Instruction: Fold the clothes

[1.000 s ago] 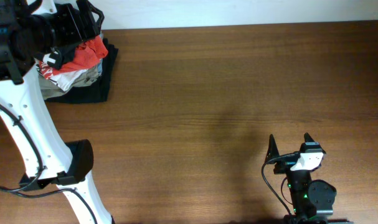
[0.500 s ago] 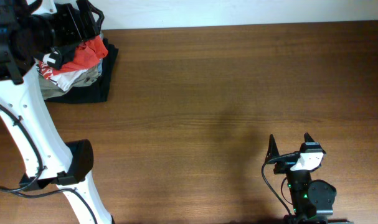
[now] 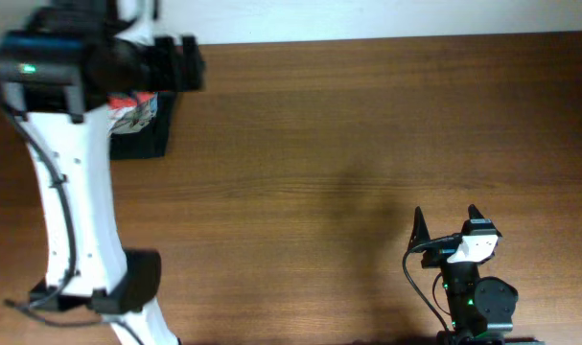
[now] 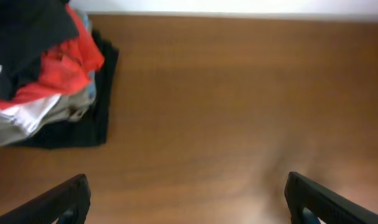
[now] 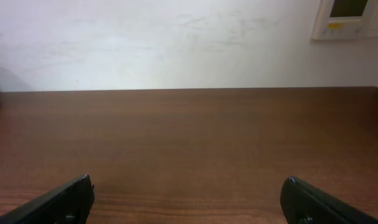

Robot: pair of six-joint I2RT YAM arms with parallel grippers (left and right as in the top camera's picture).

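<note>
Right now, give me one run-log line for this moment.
stage: folding not started | dark T-shirt: bunched atop pile | left fingers: open, empty, beside pile | right fingers: open, empty, parked away

Readable text: none logged.
I note white marks on the dark shirt (image 4: 27,28) and a wall panel (image 5: 349,17); both are too blurred for me to read.

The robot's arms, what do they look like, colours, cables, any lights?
Left arm: white links, black joints, thin black cables, a green light near the wrist. Right arm: black body, white block, green light, looping black cable. Left gripper and right gripper: black tapered fingers.
</note>
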